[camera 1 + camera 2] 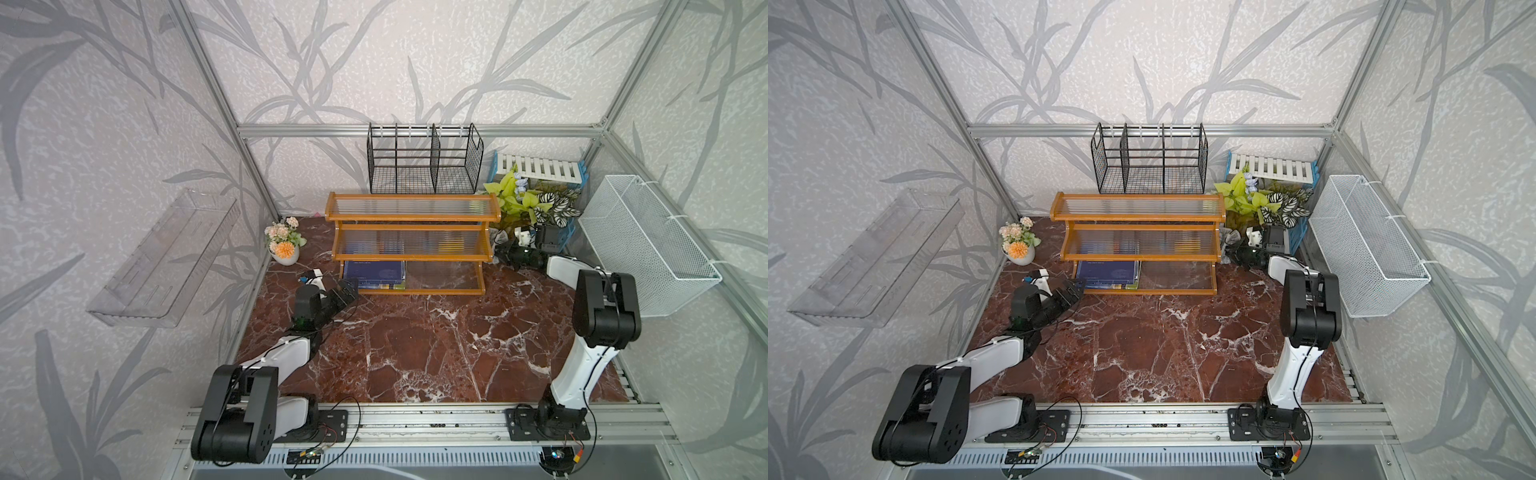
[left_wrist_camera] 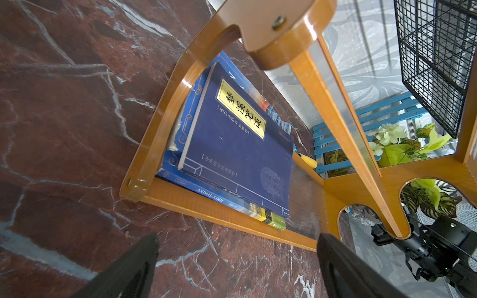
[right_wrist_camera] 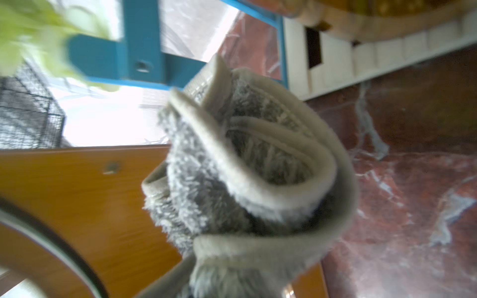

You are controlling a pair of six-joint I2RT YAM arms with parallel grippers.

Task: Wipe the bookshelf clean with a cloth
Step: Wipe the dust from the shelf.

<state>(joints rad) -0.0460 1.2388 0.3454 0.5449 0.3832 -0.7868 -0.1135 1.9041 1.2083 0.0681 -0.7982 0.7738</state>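
Bookshelf (image 1: 413,217) w/ wire rack (image 1: 424,166) behind; books (image 1: 374,274) on btm tier, left.

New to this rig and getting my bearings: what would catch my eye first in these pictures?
The orange-brown three-tier bookshelf with ribbed clear panels stands at the back of the red marble tabletop, a stack of blue books on its lowest tier. At its end by the plants, the right pincer is shut on a bunched grey cloth, while the left pincer gapes open, facing the books.
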